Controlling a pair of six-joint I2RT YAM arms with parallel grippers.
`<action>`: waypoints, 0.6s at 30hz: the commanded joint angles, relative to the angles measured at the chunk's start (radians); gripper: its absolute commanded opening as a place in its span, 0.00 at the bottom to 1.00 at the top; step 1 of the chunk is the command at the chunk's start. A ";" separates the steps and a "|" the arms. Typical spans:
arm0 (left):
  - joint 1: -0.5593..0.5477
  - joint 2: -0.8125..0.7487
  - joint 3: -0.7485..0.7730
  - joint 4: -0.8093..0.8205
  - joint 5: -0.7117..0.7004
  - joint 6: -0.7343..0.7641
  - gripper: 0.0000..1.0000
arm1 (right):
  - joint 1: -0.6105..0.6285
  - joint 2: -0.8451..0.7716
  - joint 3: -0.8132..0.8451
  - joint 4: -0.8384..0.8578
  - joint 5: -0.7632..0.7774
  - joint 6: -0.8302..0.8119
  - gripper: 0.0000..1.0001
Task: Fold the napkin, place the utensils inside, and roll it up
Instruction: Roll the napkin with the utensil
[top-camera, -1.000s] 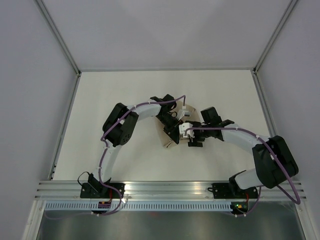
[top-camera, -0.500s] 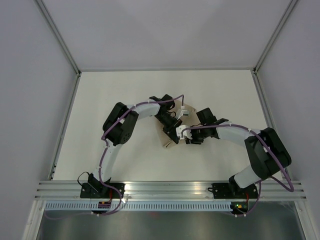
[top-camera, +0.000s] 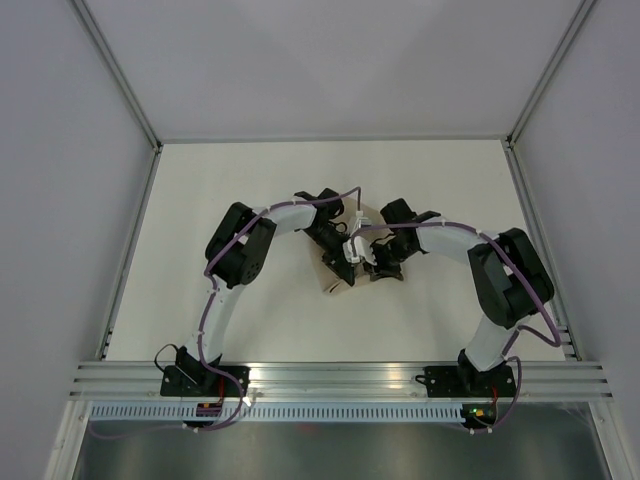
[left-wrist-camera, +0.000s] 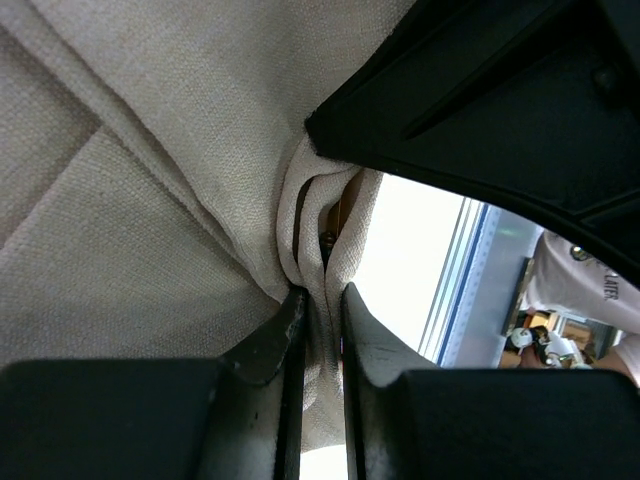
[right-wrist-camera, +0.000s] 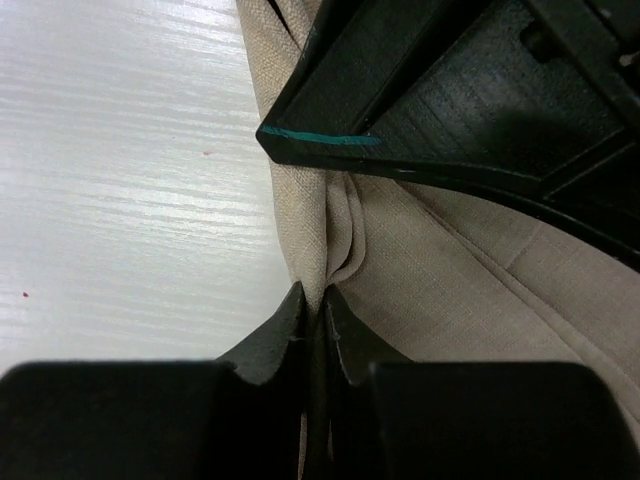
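Table: white; both arms meet over its middle
Napkin: beige; bunched mid-table between the two grippers
Left gripper: clamped on a raised napkin fold
Right gripper: pinched tight on the napkin's edge
Shirt: small print; reads "LATER"

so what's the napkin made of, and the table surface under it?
The napkin looks like woven cloth, maybe linen or cotton: beige and matte, with a fine thread grid showing and soft creases. The table is white with faint lengthwise streaks and a slight sheen, likely laminate or painted wood; can't tell which.
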 joint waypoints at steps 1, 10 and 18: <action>0.026 0.040 0.017 0.004 -0.029 -0.043 0.06 | -0.017 0.093 0.089 -0.173 -0.065 -0.067 0.15; 0.047 -0.006 -0.026 0.122 0.006 -0.158 0.25 | -0.050 0.285 0.297 -0.469 -0.146 -0.179 0.13; 0.066 -0.104 -0.092 0.307 -0.039 -0.311 0.30 | -0.075 0.356 0.361 -0.555 -0.169 -0.215 0.12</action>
